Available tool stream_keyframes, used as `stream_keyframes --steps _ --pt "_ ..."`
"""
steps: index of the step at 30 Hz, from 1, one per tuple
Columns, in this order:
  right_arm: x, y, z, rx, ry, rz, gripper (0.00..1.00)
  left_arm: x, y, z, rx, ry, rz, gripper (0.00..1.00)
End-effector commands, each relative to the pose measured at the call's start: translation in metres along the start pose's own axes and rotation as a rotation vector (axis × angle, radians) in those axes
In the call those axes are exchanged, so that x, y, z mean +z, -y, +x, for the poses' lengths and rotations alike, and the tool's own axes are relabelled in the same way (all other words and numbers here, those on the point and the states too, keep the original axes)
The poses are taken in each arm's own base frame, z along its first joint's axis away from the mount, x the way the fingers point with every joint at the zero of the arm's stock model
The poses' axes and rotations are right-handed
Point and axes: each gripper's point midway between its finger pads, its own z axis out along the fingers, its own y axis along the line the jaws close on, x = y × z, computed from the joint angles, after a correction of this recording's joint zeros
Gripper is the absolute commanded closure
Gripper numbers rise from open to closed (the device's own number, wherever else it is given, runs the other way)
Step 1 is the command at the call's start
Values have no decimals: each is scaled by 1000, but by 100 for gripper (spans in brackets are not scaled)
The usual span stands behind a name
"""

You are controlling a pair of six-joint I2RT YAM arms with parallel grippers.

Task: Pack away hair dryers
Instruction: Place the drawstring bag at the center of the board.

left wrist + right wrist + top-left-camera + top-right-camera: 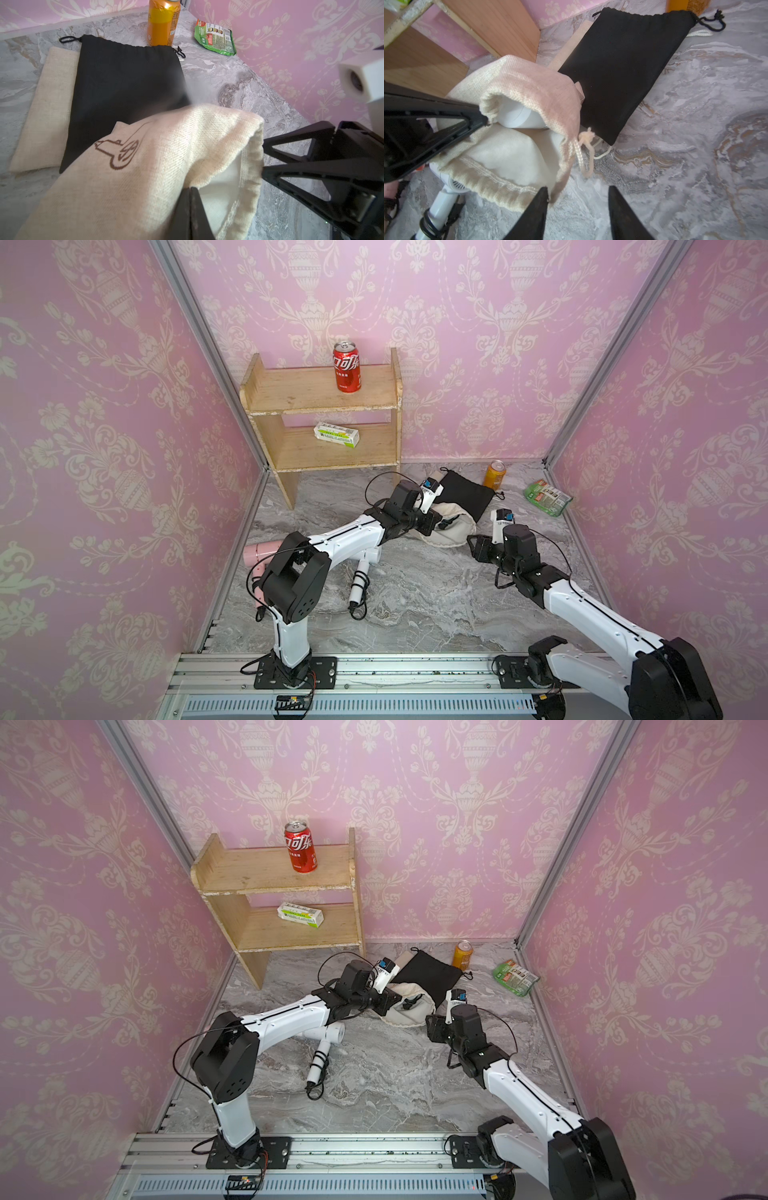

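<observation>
At the mouth of the beige woven pouch: left gripper pinches the rim, right gripper released beside it.
A white plastic hair dryer sits inside; a second white dryer and a pale pink dryer lie on the marble table.

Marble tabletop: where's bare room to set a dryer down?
Widest bare patch: front centre of the grey marble tabletop, between the white corded hair dryer and the right arm. Smaller strip before the wooden shelf. Crowded back right: beige cloth pouch, black cloth pouch, orange can, green packet.
</observation>
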Motion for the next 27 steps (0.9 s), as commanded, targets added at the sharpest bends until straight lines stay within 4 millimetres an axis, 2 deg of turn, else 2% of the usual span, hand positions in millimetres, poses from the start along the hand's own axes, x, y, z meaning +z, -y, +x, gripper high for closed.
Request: stream_keyframes --steps 1,4,9,15,18,21,24,27 --pt "-13 4 12 -3 -33 10 38 -9 17 -6 -1 50 7 100" --pt "-24 2 16 1 -40 -8 32 -10 21 10 -7 26 4 100" --pt "-35 -3 21 19 -55 -40 32 -21 20 29 -44 11 -11 100" --pt "-26 -7 33 26 -120 -68 31 -33 10 56 -72 -40 -66 100" --pt "-19 -7 37 34 -141 -68 28 -40 -2 63 -95 -49 -141 82" --pt "-14 -9 37 36 -152 -73 25 -54 -10 62 -108 -33 -206 47" --pt "-10 -11 36 31 -165 -74 23 -67 -10 64 -136 -32 -233 37" --pt "-4 -13 34 26 -177 -70 23 -78 -7 72 -185 -44 -226 34"
